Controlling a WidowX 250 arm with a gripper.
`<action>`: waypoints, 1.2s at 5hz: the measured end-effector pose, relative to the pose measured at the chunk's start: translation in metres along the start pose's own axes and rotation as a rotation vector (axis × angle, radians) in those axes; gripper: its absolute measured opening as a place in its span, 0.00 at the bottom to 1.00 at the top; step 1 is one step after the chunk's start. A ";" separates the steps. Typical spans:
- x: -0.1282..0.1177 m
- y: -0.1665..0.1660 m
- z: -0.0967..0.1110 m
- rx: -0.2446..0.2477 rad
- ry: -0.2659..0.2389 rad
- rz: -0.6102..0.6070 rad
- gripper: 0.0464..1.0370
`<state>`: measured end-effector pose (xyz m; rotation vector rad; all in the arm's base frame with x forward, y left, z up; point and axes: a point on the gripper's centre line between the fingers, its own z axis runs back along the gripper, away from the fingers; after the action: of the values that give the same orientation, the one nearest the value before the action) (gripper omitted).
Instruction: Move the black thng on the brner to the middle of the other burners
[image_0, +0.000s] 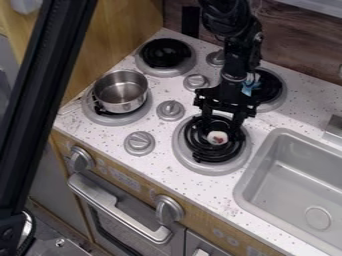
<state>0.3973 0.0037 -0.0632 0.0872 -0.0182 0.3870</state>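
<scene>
My gripper (222, 125) hangs low over the front right burner, its two fingers spread apart, one toward the left and one toward the right of the burner's back part. Beneath it, a black coiled thing (212, 153) rests on the grey burner (211, 169). A small white object with red marks (217, 138) shows near the coil's centre. The fingertips overlap the coil's back part in view; whether they touch it, I cannot tell.
A metal pot (121, 92) stands on the front left burner. Behind are the back left burner (165, 53) and back right burner (269, 89). Grey knobs (170, 110) stand between burners; the sink (294, 182) lies right. A dark bar (40, 95) crosses the left side.
</scene>
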 end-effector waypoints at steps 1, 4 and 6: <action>0.004 0.008 0.002 0.036 -0.004 -0.017 0.41; 0.078 0.034 0.034 0.052 -0.100 0.019 0.30; 0.091 0.076 0.009 0.069 -0.035 0.109 0.29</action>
<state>0.4532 0.1069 -0.0448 0.1614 -0.0443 0.4951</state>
